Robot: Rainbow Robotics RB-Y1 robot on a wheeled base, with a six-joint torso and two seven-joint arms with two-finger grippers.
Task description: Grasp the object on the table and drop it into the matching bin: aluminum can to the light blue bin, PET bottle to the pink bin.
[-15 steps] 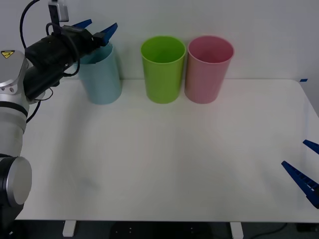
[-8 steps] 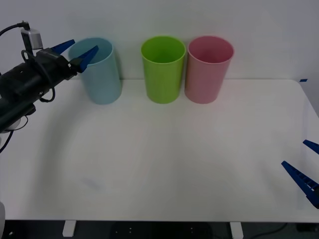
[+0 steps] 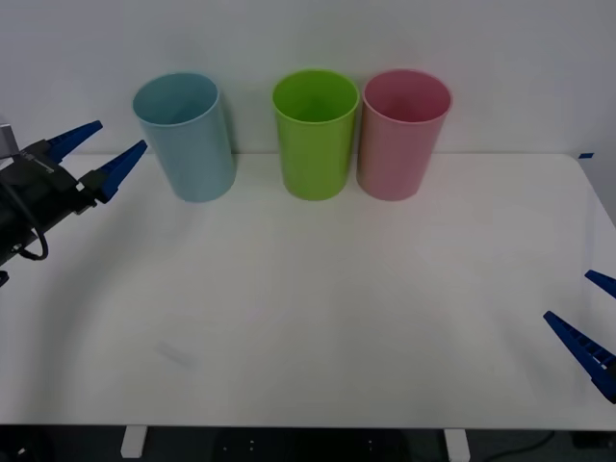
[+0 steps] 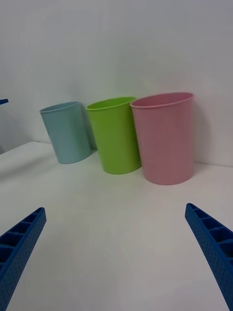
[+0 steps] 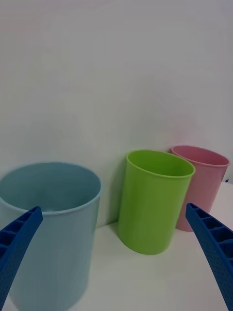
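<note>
Since a second ago the left gripper (image 3: 99, 154) has drawn back from over the blue bin (image 3: 188, 140) and now hangs high at the table's left edge, its fingers (image 3: 123, 164) spread wide and holding nothing, the tips aimed toward the bin and just short of its near wall; the right gripper (image 3: 589, 322) has stayed parked at the table's (image 3: 318, 308) right edge, fingers likewise apart and empty. From the left wrist the blue bin stands close ahead between the fingers, nearer the one at the lower left corner, with the green bin (image 3: 315, 130) and then the pink bin (image 3: 402, 130) beyond toward the other finger; from the right wrist the three bins stand in a row well ahead of the open fingers, the pink one closest. No can lies on the table, and I cannot see into the blue bin deeply enough to spot it; my judgement is that the drop is done and the step in hand is the retreat. To do that well, keep the fingers open and clear of the bin's rim, pull the arm away on a line that does not brush or tip the light bin, and settle it at the table's side as the right one sits.
</note>
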